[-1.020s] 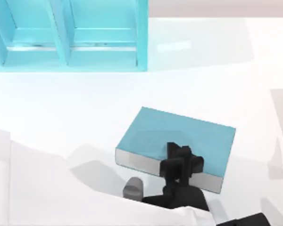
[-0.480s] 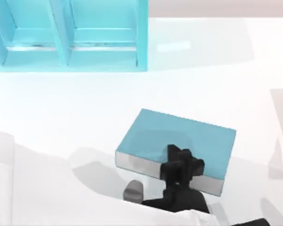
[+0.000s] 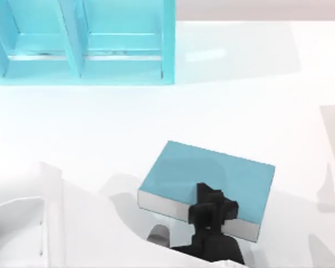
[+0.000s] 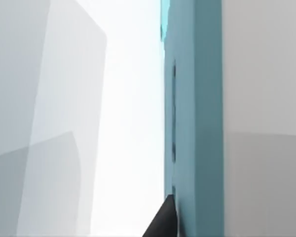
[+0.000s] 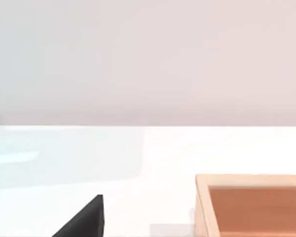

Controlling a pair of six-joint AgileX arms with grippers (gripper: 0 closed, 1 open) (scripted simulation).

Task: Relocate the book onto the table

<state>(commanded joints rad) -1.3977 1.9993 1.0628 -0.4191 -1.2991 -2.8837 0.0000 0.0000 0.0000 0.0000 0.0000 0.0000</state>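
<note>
flat and slightly skewed, the thick teal book (image 3: 212, 176), grey-white pages showing, sits clamped in the left tool (image 3: 211, 209).

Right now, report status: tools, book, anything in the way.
Left tool shut on thick light-teal book at its near page edge, book flat above white table. Right tool: state unclear. Teal shelf unit far behind, apart.

One overhead camera, two wrist cameras

The top view looks down on the table (image 3: 240, 100); the left wrist view hugs the book (image 4: 192, 123); the right wrist view faces level across the table (image 5: 138, 158), shared with top.
</note>
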